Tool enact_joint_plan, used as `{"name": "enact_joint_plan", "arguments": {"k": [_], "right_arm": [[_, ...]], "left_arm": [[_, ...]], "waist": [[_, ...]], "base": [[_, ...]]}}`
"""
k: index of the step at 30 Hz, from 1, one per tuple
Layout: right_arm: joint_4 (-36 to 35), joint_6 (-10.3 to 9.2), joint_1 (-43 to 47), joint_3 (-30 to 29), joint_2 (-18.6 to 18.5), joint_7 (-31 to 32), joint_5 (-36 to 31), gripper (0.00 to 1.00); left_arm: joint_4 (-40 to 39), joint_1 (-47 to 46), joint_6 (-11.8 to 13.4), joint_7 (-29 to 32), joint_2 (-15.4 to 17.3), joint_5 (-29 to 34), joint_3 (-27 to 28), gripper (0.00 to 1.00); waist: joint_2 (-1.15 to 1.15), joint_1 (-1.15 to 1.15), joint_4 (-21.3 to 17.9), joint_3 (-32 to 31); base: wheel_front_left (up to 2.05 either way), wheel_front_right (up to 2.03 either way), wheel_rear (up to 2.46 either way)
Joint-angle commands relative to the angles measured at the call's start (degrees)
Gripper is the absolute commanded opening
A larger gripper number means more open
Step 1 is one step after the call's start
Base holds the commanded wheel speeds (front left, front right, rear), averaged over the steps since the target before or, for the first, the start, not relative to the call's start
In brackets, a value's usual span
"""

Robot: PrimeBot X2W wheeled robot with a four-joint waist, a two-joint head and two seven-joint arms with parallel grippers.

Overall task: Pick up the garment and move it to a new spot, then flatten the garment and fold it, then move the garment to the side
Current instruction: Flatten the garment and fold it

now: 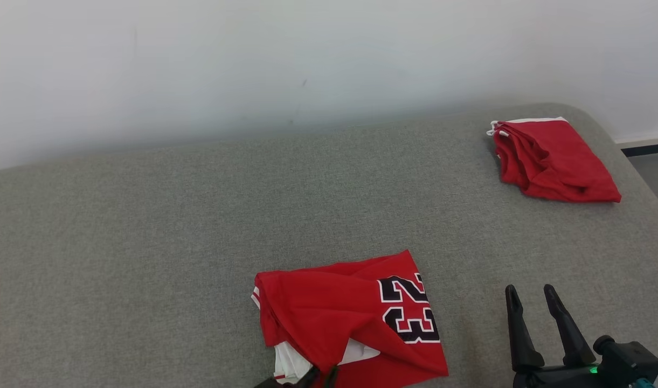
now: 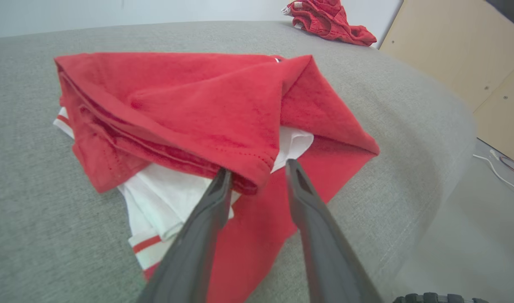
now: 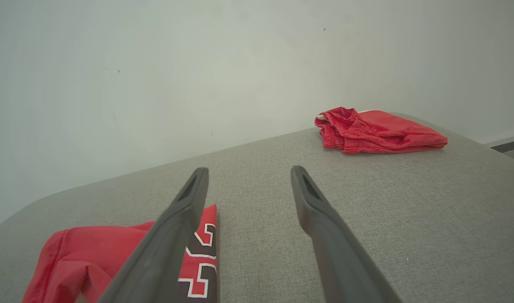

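The red garment (image 1: 350,318), a jersey with a black, white-edged "23", lies loosely folded and rumpled near the front edge of the grey padded surface (image 1: 145,242), with its white lining and striped trim showing underneath. The left gripper (image 2: 258,168) has its jaws apart, straddling the front hem fold. The right gripper (image 1: 530,291) is to the garment's right, jaws wide apart and empty. A second red garment (image 1: 552,161) lies in the far right corner.
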Motion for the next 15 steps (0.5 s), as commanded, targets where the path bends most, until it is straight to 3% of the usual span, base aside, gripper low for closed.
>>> {"name": "enact_joint_plan", "arguments": {"k": [1,7,15], "right_arm": [[-0.15,-0.15,0.0,-0.2,0.14,-0.21,-0.26,1.0],[-0.03,-0.15,0.56,-0.47,0.44,-0.21,-0.54,1.0],[0.44,-0.15,1.25,-0.76,0.58,-0.22,-0.18,1.0]], "left_arm": [[-0.02,-0.97,0.08,-0.36,-0.17,-0.36,-0.03,0.0],[-1.12,-1.42,0.08,-0.28,-0.17,-0.04,-0.48,0.0],[-4.27,0.95,0.08,-0.3,3.69,0.59,-1.93,0.0]], "waist": [[0.0,0.0,0.17,0.02],[0.0,0.0,1.83,-0.43],[0.0,0.0,4.78,-1.56]], "base": [[0.0,0.0,0.0],[0.0,0.0,0.0],[0.0,0.0,0.0]]}}
